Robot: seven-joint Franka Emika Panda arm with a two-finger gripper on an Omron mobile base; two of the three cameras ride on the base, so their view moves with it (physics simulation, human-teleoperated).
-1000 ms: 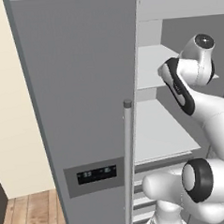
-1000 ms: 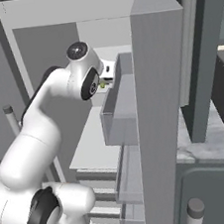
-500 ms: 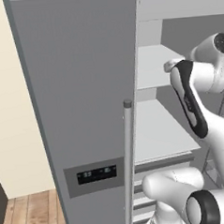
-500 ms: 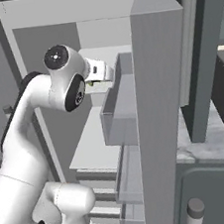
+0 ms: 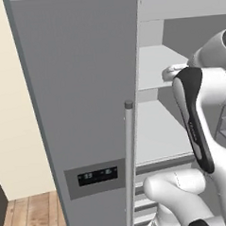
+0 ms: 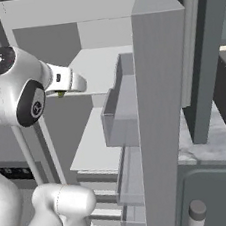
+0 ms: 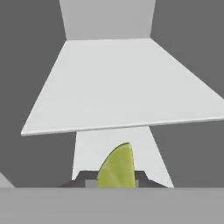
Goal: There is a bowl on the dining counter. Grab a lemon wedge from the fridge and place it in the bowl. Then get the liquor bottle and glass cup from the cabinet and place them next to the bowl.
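Gripping the lemon wedge (image 7: 117,168), the gripper (image 7: 114,183) has its fingers clenched on it at the bottom centre of the hand view, where the yellow-green slice rises between the dark tips. Above it a white fridge shelf (image 7: 118,83) spans the middle of the frame. In the right base view, the hand sits at the upper left, in front of the fridge (image 6: 165,93) interior, with a sliver of green showing under it (image 6: 61,94). In the left base view, the closed fridge door (image 5: 81,102) fills the left half, its silver handle (image 5: 129,166) at lower centre and dark dispenser panel (image 5: 96,175) beside it.
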